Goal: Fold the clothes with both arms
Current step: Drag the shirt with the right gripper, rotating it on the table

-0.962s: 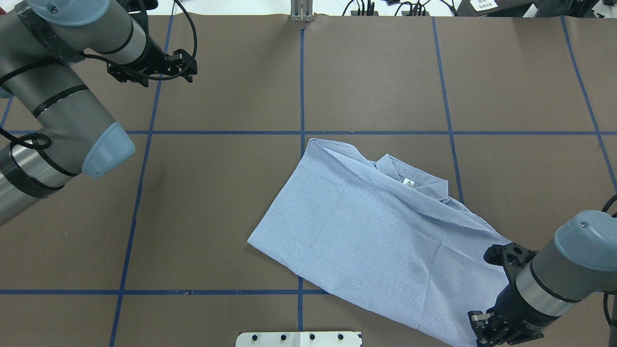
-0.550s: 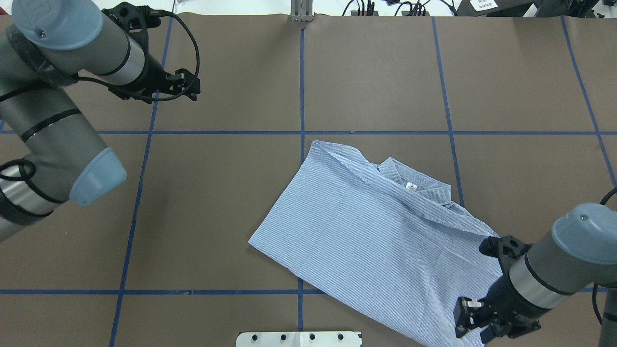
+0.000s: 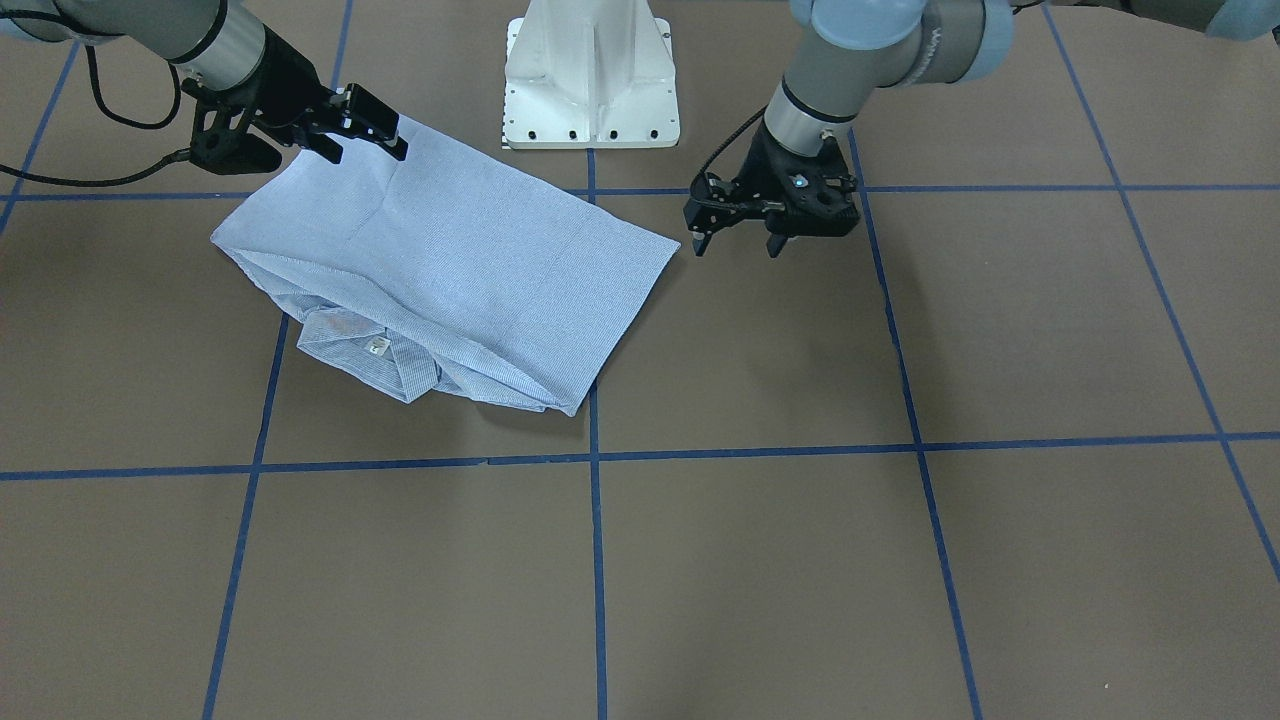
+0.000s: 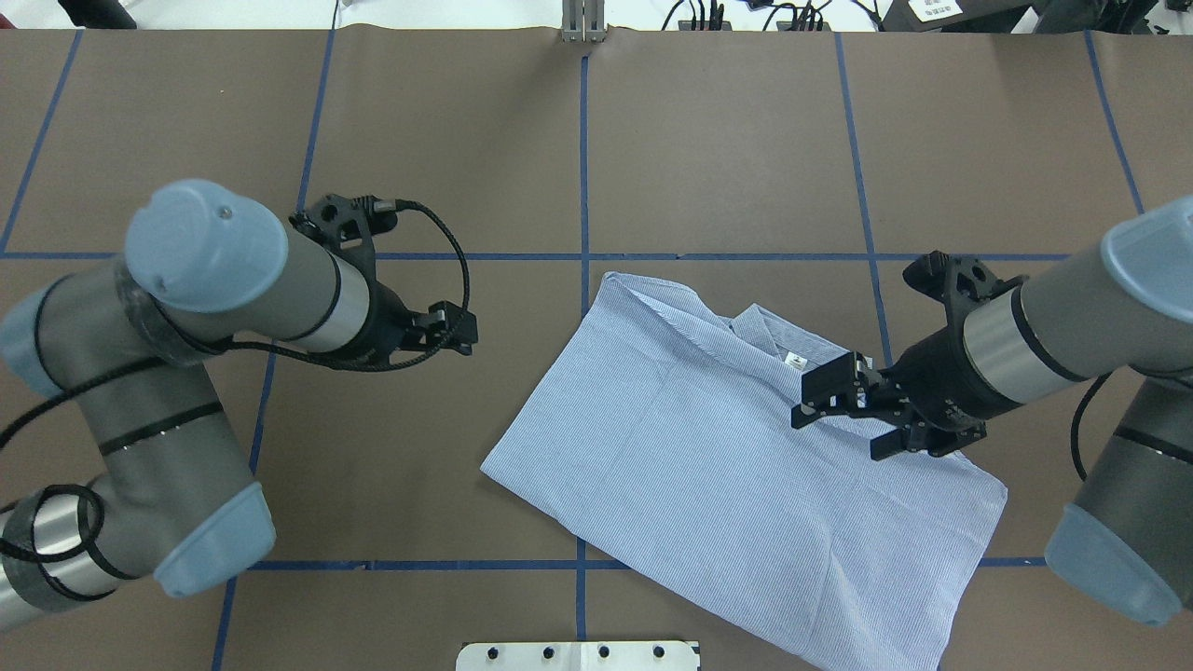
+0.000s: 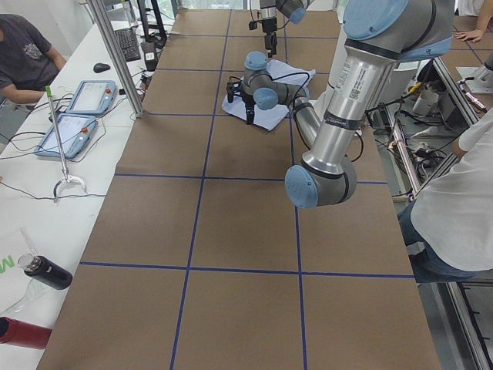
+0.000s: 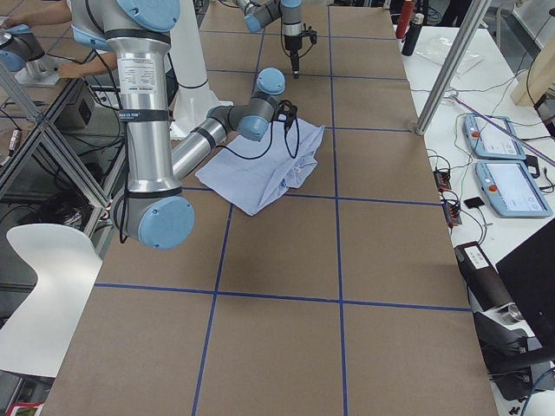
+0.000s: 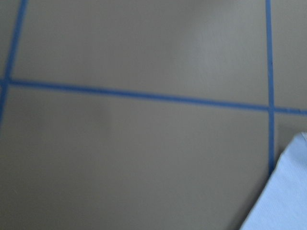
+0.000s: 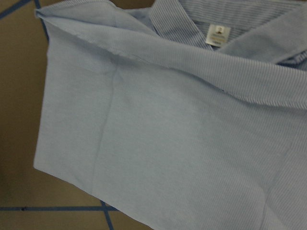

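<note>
Shirt (image 4: 708, 466): folded, flat on table (image 4: 746, 140) near robot's side; near hem corner let go.
Right gripper (image 4: 839, 431): shifted from hem corner to above collar (image 4: 792, 340) side — jaws spread, empty.
Left gripper (image 4: 466, 331): swung in near shirt's left edge — jaws apart, empty.
Meaning: likely lining up next fold.

Cropped, covered and blurred parts

The shirt (image 4: 708, 466) ran off the overhead view's near edge at its near right corner, and the right gripper (image 4: 836, 436) covered part of its far right edge. The left wrist view was blurred and caught only one shirt corner. The neck label (image 8: 217, 34) bore print too small to read.
</note>
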`<state>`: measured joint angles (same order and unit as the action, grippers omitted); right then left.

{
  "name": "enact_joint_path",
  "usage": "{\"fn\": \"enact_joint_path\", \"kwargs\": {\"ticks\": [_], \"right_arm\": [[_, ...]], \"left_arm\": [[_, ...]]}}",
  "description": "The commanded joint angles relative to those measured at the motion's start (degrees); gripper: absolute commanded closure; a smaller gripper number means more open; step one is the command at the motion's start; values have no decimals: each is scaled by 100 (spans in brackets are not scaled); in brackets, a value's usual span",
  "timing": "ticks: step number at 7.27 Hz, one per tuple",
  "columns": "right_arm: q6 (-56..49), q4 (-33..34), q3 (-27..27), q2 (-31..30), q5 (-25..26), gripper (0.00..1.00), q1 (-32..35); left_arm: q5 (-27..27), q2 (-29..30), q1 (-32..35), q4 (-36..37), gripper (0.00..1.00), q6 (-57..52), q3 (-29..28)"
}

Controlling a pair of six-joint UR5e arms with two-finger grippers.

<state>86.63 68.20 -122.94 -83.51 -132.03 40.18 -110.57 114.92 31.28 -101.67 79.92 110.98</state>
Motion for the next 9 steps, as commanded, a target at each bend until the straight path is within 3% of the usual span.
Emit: {"fn": "enact_joint_path", "kwargs": {"ticks": [1, 3, 5, 7, 9], "right_arm": [[-59, 0, 16, 422, 19, 0, 402], [-59, 0, 16, 432, 71, 0, 430], [-59, 0, 24, 432, 80, 0, 430], [-59, 0, 60, 432, 72, 0, 430], [-59, 9, 68, 432, 72, 0, 430]], "left_arm": [[314, -110, -542, -1112, 1, 593, -574], [317, -101, -667, -1671, 10, 665, -1078], [308, -66, -877, -1654, 22, 666, -1088], [317, -40, -1044, -1654, 26, 674, -1088], [308, -22, -1045, -1654, 37, 674, -1088]]}}
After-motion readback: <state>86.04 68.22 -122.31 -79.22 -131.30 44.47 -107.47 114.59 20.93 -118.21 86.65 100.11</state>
